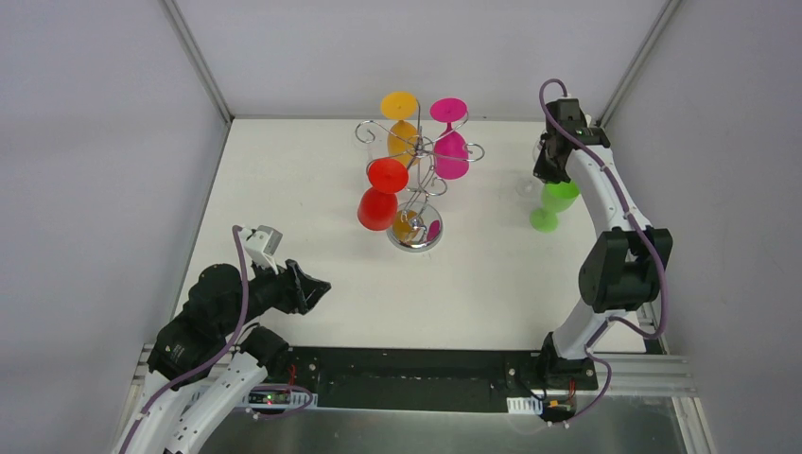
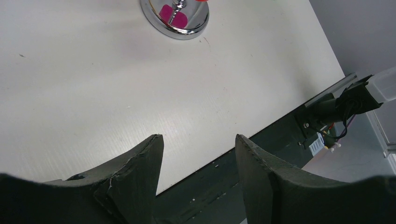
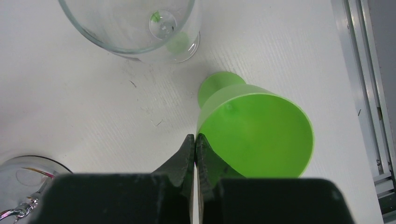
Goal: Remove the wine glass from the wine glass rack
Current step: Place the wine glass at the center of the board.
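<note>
Wine glass (image 1: 558, 196), green, is off the wine glass rack (image 1: 417, 151) in top view. It's near the right edge of the table (image 1: 284, 189), well apart from the rack, w/ the right gripper (image 1: 552, 178) at its rim. A clear glass (image 1: 526, 185) is just beside it on the left. Rack stands centre-back, w/ a red glass (image 1: 380, 194), orange glass (image 1: 399, 118) & pink glass (image 1: 450, 142) hung bowl-down on its curled arms. Open tabletop btwn rack & wine glass, and across the near half. Left gripper (image 1: 317, 287) is front-left, spread.

Left wrist: left gripper (image 2: 198, 140) wide apart, nothing btwn; front table edge right under the tips, rack's chrome base (image 2: 175, 18) at top.

Right wrist: right gripper (image 3: 195, 140) pinches the wine glass (image 3: 254, 135) wall, one finger outside, one inside. Can't tell if the foot touches the table. Clear glass (image 3: 130, 23) near; side rail close on the right.
</note>
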{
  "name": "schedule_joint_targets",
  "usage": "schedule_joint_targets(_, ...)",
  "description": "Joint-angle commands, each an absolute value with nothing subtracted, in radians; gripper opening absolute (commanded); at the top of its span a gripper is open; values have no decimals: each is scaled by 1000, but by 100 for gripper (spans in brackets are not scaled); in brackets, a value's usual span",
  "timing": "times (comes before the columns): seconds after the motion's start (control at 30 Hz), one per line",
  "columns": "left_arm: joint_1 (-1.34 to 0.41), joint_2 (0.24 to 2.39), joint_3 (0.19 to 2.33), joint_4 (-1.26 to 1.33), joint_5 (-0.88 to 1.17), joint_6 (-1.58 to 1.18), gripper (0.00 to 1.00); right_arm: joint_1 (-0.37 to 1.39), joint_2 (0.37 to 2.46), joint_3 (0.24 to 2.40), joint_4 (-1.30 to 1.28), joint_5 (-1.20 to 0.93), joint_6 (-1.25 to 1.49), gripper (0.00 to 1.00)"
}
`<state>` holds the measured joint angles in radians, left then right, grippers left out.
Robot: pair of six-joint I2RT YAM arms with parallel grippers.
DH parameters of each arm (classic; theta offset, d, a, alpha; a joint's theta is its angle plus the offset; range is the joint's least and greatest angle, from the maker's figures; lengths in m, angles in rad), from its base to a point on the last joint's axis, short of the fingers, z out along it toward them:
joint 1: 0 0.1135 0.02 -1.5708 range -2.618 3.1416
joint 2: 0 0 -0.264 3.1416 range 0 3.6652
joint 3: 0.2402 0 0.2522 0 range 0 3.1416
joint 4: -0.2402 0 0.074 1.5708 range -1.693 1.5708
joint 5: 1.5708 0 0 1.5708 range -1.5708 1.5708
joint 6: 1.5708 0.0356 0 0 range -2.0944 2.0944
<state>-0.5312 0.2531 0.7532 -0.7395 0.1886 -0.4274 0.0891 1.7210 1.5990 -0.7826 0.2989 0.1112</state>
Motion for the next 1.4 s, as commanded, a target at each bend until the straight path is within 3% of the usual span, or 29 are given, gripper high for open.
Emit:
schedule_joint_targets(0.0,-538,256,745,-717,166,-411,59,86,1731,1640,-767,320,117,0)
schedule_joint_targets(0.17,-538,253,744,-717,167,-411,59,86,1738,1648,-763,323,123,0)
schedule_joint_targets(0.3,-538,252,744,-716,167,-412,59,86,1738,1665,-770,321,129,9)
schedule_joint_targets(0.5,-538,249,744,-716,166,-413,59,86,1716,1671,-773,325,135,31)
schedule_joint_targets(0.93,-538,242,751,-718,151,-427,62,95,1605,1716,-820,320,142,43)
schedule_joint_targets(1.37,-539,317,878,-709,71,-505,66,110,1323,1529,-732,42,266,61)
